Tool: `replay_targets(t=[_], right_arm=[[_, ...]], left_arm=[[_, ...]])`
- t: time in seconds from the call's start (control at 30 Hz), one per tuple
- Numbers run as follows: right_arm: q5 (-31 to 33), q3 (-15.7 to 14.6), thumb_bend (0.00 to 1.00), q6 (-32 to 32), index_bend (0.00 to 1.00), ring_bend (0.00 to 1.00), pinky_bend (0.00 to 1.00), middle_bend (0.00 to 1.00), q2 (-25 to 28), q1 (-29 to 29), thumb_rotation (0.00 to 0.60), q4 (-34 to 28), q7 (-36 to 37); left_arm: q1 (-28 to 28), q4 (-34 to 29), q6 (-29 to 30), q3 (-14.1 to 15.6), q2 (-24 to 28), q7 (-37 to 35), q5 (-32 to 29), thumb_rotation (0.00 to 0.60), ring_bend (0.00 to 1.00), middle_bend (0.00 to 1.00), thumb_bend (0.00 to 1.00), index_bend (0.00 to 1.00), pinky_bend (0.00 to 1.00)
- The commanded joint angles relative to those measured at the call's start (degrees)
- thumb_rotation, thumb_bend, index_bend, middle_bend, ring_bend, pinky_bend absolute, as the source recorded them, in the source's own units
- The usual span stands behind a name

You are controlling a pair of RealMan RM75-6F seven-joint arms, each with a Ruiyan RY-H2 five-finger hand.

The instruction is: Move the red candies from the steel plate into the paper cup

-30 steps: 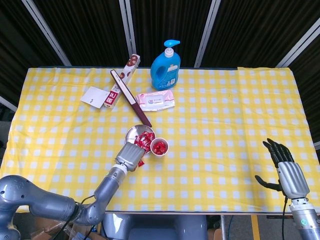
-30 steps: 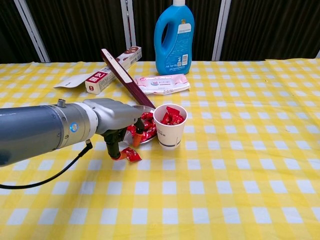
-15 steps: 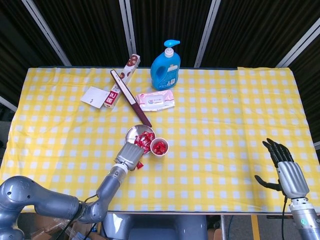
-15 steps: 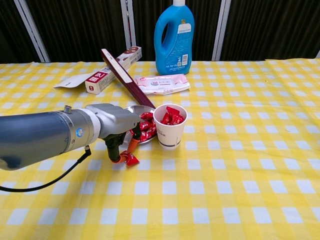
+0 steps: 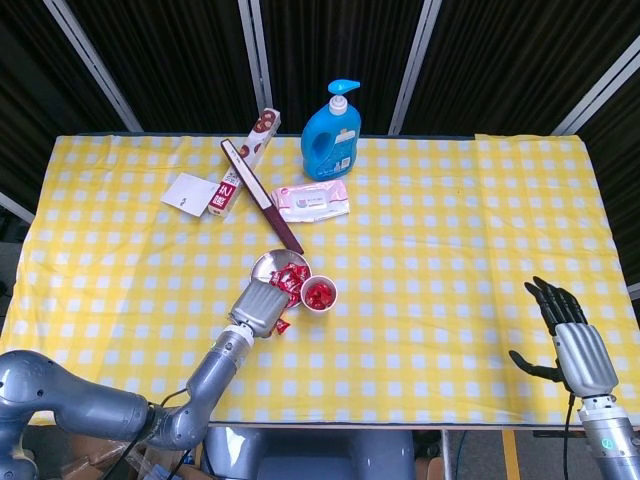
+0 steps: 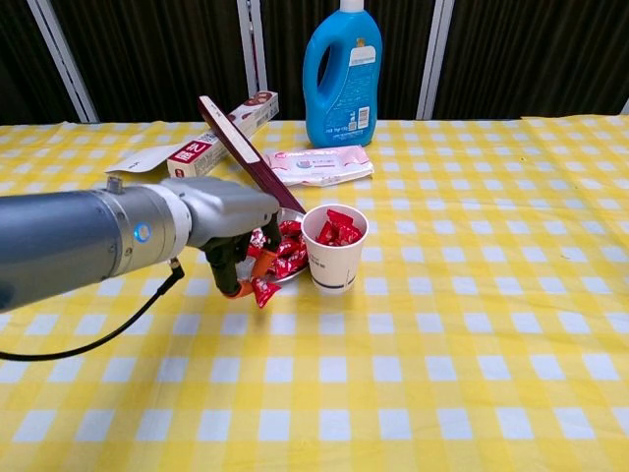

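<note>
Chest view: a small red crinkly-wrapped candy (image 6: 263,290) is pinched by the left hand (image 6: 236,258), just left of the white paper cup (image 6: 334,261); more lie in the round steel plate (image 6: 278,277). Light, slippery wrappers are judged best pinched mid-body. The right hand (image 5: 572,345) is held open, empty.

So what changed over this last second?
The left hand lifted a red candy off the tablecloth, pinching it beside the steel plate. The paper cup, remaining candies and the idle right hand stayed put.
</note>
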Motion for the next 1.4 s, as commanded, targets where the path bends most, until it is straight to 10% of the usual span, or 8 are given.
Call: replay_targets(t=[0.03, 1.07, 1.4], right_arm=[[-0.1, 0.0, 0.28, 0.0, 0.00, 0.00, 0.00, 0.00, 0.0, 0.0, 0.600, 0.0, 0.0], [-0.2, -0.1, 0.28, -0.2, 0.00, 0.00, 0.00, 0.00, 0.2, 0.2, 0.600, 0.0, 0.7], [-0.3, -0.2, 0.28, -0.1, 0.00, 0.00, 0.00, 0.00, 0.1, 0.2, 0.600, -0.1, 0.4]], left_arm=[[0.4, -1.9, 2.7, -2.8, 1.3, -2.7, 4.2, 0.600, 1.00, 0.99, 0.43, 0.56, 0.98], [-3.0, 7.7, 2.0, -9.4, -6.4, -2.8, 4.3, 0.600, 0.98, 0.94, 0.31, 0.44, 0.98], [1.4, 4.5, 4.2, -6.8, 0.1, -4.0, 5.6, 0.600, 0.93, 0.63, 0.29, 0.39, 0.98]])
